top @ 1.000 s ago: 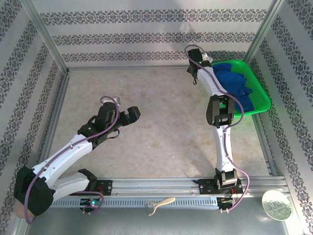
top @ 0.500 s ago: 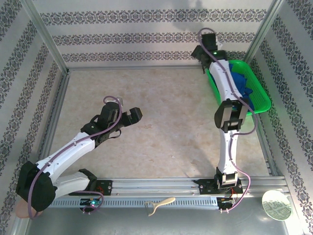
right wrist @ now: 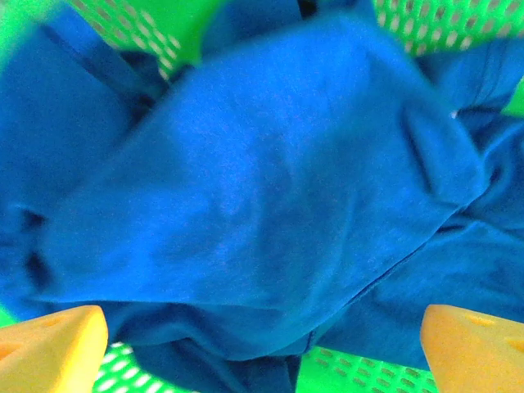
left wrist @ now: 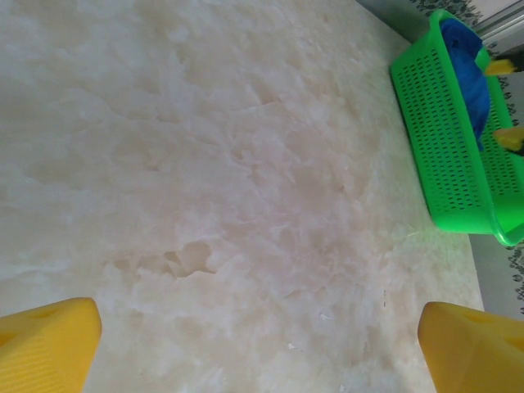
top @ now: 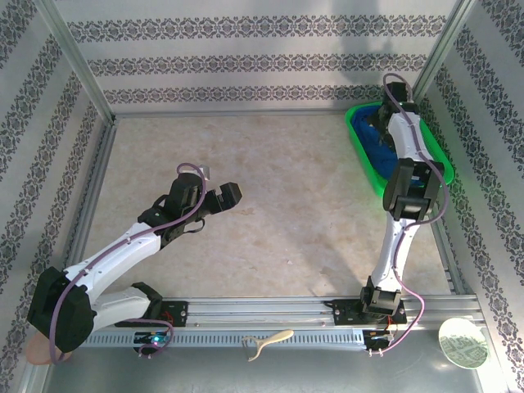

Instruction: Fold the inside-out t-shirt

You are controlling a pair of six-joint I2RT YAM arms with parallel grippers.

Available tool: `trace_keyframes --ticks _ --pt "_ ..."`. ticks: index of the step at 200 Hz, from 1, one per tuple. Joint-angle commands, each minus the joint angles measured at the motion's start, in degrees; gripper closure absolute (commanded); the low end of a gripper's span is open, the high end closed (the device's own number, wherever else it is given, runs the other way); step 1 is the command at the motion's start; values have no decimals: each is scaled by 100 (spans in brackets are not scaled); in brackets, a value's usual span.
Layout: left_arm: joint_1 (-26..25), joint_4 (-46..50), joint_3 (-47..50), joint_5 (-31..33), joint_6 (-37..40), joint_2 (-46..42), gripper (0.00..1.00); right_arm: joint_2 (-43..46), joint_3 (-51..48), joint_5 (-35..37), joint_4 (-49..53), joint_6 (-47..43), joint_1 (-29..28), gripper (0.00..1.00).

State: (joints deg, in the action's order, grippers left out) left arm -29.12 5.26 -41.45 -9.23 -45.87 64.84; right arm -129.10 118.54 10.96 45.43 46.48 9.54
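top view: the left gripper (top: pixel 232 195) is held over the table (top: pixel 278 164), left of centre, with its jaws spread wide and nothing between them. the right gripper (top: pixel 378 123) is lowered into the basket (top: pixel 367 168) at the upper right, near the back corner. the shirt (top: pixel 376 149) is seen as a blue heap inside the basket, partly covered by the right arm.

left wrist view: the left gripper's yellow fingers (left wrist: pixel 45 340) are seen in the two lower corners, far apart. bare table (left wrist: pixel 205 164) lies between them and nothing is held. the basket (left wrist: pixel 446 139) is placed at the upper right, with the shirt (left wrist: pixel 467 65) bunched in its far end.

right wrist view: the crumpled shirt (right wrist: pixel 262 180) is seen close below, blurred, with green basket mesh (right wrist: pixel 131 29) along the top and bottom edges. the right gripper (right wrist: pixel 262 352) is fully spread, its fingers (right wrist: pixel 49 348) set in the lower corners. no cloth is pinched between them. whether the shirt is touched cannot be told.
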Motion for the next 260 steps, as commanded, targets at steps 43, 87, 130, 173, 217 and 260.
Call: trace_keyframes --ticks 43,87,130,173,217,260 --pt "66 -194 142 -47 -110 -145 1 -827 825 -606 329 317 35 47" --pt "61 -113 73 -72 -105 -140 1 438 -316 -701 -805 -8 -48 100" --pt "66 -19 -93 -46 -20 -191 1 2312 -1235 -377 -1752 -305 -405 100" --pt "78 314 -359 180 186 -379 1 3476 -815 -1159 -1903 -517 -1007 100" --pt "82 590 -655 358 438 -640 1 3949 335 -1833 -1617 -362 -2031 100" --pt "82 379 -649 332 351 -741 1 3631 1150 -1953 -1458 -95 -3040 100"
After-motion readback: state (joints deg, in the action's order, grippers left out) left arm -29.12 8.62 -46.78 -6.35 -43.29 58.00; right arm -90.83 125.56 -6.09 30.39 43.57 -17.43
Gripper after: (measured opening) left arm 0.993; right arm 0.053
